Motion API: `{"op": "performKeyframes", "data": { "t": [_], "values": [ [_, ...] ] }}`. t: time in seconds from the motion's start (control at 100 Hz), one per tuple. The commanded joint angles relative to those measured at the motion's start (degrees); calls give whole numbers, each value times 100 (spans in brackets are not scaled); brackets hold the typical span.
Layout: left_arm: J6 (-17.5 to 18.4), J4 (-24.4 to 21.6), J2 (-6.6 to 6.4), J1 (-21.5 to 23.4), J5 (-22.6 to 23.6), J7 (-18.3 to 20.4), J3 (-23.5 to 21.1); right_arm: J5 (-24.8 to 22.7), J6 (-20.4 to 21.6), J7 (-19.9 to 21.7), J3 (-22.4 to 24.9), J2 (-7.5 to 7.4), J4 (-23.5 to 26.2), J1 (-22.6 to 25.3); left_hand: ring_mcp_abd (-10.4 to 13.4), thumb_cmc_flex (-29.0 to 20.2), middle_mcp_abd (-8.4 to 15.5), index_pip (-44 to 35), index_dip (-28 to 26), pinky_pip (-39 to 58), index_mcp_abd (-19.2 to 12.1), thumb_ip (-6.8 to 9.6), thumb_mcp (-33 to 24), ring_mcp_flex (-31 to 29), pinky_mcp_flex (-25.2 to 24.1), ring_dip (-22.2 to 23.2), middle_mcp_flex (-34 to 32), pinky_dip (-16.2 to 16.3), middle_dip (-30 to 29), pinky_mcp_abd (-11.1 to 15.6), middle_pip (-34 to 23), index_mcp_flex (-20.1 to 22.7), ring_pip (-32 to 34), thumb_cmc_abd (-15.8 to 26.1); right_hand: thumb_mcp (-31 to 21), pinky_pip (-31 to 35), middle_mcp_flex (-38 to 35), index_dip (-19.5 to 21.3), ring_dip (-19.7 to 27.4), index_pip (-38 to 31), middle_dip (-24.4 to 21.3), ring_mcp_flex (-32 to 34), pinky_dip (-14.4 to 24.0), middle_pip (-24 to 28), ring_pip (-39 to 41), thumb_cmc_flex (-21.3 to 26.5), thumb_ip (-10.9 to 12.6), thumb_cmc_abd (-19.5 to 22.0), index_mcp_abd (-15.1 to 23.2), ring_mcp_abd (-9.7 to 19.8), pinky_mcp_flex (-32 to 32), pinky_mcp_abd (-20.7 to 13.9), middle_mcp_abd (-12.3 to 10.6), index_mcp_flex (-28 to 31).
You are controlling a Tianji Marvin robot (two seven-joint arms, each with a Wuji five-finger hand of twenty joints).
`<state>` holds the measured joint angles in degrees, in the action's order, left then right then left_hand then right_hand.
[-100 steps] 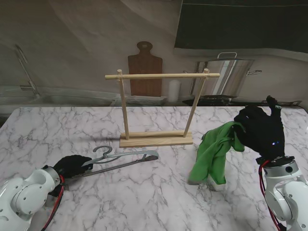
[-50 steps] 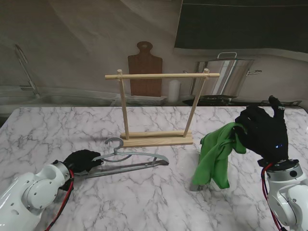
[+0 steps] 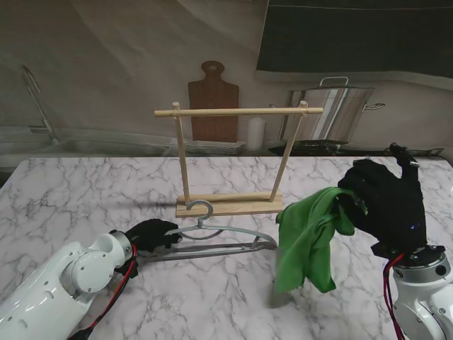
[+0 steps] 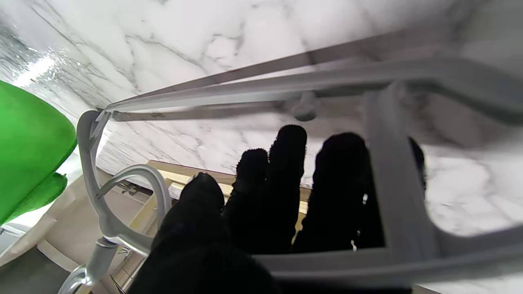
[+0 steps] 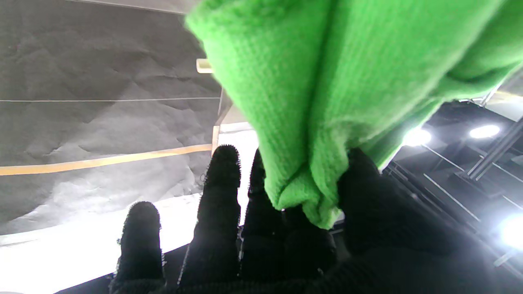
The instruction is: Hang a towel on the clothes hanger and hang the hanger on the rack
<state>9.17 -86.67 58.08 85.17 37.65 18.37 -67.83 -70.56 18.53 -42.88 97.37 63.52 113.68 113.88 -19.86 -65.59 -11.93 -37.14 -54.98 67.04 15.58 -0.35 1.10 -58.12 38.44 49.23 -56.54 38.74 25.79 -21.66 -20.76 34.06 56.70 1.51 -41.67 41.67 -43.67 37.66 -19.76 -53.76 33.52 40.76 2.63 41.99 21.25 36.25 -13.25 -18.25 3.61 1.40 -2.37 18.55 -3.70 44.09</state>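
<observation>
Fuzzy cloth towel (image 3: 306, 241), wood rack (image 3: 230, 205)

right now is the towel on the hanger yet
No. The towel hangs bunched from the right hand, apart from the hanger.

White marble-patterned table top with grey veins (image 3: 85, 185), filling the near part of the stand's view and reaching to a back edge. Behind that edge, a dark brown wooden cutting board with a rounded handle (image 3: 213, 99), standing upright against a creased grey backdrop wall (image 3: 106, 64). Just right of the board, a small white cylindrical container (image 3: 255, 132). Farther right, a large shiny steel stockpot with a looped lid handle (image 3: 338, 106). At far left, a thin curved metal faucet (image 3: 35, 99) over a shallow steel sink basin (image 3: 92, 146). High at upper right, a dark rectangular panel (image 3: 357, 35).
</observation>
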Motion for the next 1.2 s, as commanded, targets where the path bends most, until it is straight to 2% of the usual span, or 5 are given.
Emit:
{"op": "performKeyframes", "data": {
  "t": [0.0,0.23,0.55,0.9,1.19],
  "values": [
    [-57,-29,86,-106,-38,85,106,2,62,-71,22,32,142,123,-322,-350,-142,7,-154,1878,-40,-37,35,99,-208,-164,72,51,-276,-250,210,-102,-422,584,-297,-127,-124,79,-78,-325,47,138,-124,-12,-114,189,-34,306,362,-61,71,140,83,290],
    [-507,105,175,-567,-375,-46,755,238,249,25,21,108,489,442,-346,-395,-239,9,-176,1774,54,-36,30,75,-230,-200,-5,58,-312,-272,219,-78,-595,569,-465,-167,-297,100,-107,-313,90,262,-146,-4,-100,227,-39,210,131,-185,67,193,252,410],
    [-994,409,412,-1173,-1083,-484,1624,524,-225,212,-405,165,637,640,-348,-415,-274,17,-187,1818,96,-33,31,60,-206,-166,-9,79,-290,-254,177,-76,-539,569,-610,-261,-370,115,-148,-257,161,279,-171,-19,-89,278,-54,139,-96,-316,95,254,402,512],
    [-1020,303,572,-1344,-1438,-805,2027,907,-952,709,-868,195,557,418,-339,-445,-286,13,-198,1895,127,-25,24,39,-141,-131,-4,103,-277,-231,144,-66,-464,553,-669,-339,-311,119,-169,-218,187,180,-161,-71,-78,373,-48,108,-295,-403,116,302,530,549],
    [-881,198,556,-1300,-1795,-600,2186,1374,-1281,352,-1040,328,236,-161,-371,-458,-287,31,-194,1799,104,-28,32,104,-238,-174,-20,73,-302,-279,180,-50,-563,544,-526,-415,-127,202,-191,-232,211,20,-109,29,15,467,-29,224,-369,-371,151,245,533,432]
  ]
}}
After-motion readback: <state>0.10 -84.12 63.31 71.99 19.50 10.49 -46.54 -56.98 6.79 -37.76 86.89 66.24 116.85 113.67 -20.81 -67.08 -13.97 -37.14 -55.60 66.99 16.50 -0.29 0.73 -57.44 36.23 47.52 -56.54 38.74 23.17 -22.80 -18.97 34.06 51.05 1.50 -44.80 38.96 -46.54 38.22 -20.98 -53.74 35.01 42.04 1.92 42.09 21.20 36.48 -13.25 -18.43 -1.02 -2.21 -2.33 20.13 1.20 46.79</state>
